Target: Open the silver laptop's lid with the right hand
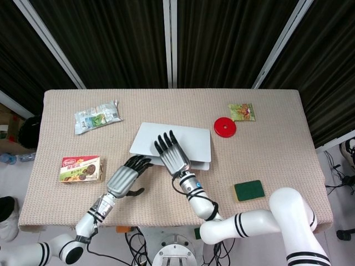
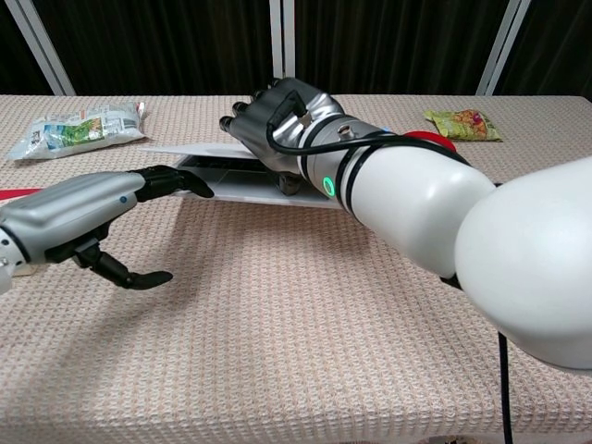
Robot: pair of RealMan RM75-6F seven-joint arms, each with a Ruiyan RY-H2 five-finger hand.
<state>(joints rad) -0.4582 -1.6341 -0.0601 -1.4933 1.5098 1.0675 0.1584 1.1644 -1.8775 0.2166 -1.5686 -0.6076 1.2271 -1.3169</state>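
1. Around the silver laptop [image 1: 180, 144], mid-counter [image 1: 277, 160]: one snack bag [image 1: 97, 117], one cookie box [image 1: 80, 168], one red disc [image 1: 224, 127], one green packet [image 1: 242, 112], one green sponge [image 1: 249, 190].
2. Right hand [image 1: 172, 152] grips the slightly raised lid's front edge.
3. Left hand [image 1: 126, 176], released and holding nothing, reaches the laptop's near-left corner.

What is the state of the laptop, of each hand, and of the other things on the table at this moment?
Silver laptop: lid raised a little at its front edge.
Right hand: on the lid's front edge, fingers spread.
Left hand: fingers apart, reaching to the laptop's front corner, holding nothing.
Biscuit box: lying flat.
Green sponge: lying flat.
Red disc: lying flat.
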